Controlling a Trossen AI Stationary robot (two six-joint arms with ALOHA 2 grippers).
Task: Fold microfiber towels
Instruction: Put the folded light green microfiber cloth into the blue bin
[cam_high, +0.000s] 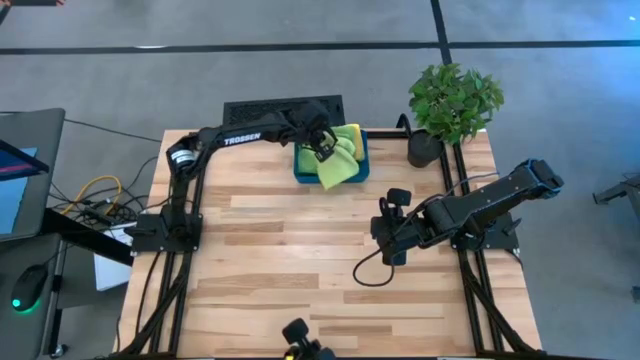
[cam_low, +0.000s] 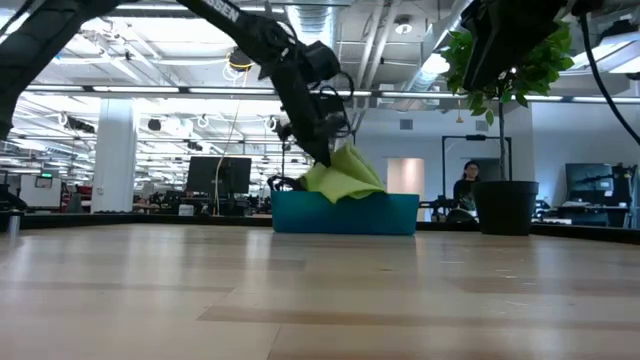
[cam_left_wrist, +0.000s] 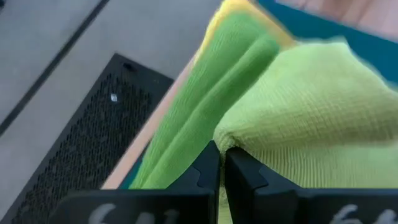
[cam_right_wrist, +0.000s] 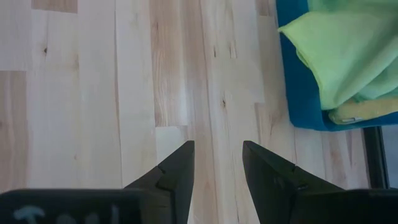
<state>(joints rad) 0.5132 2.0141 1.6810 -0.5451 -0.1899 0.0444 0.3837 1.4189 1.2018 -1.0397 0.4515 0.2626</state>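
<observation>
High view, upper centre: lime green towel pinched at an edge by the left gripper, lifting from the teal bin toward bare table for folding; right gripper, centre-right, waits with fingers apart, empty

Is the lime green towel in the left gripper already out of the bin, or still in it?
Partly out. The left gripper, shut on the lime green towel, holds it raised, but its lower part hangs in the teal bin.
</observation>
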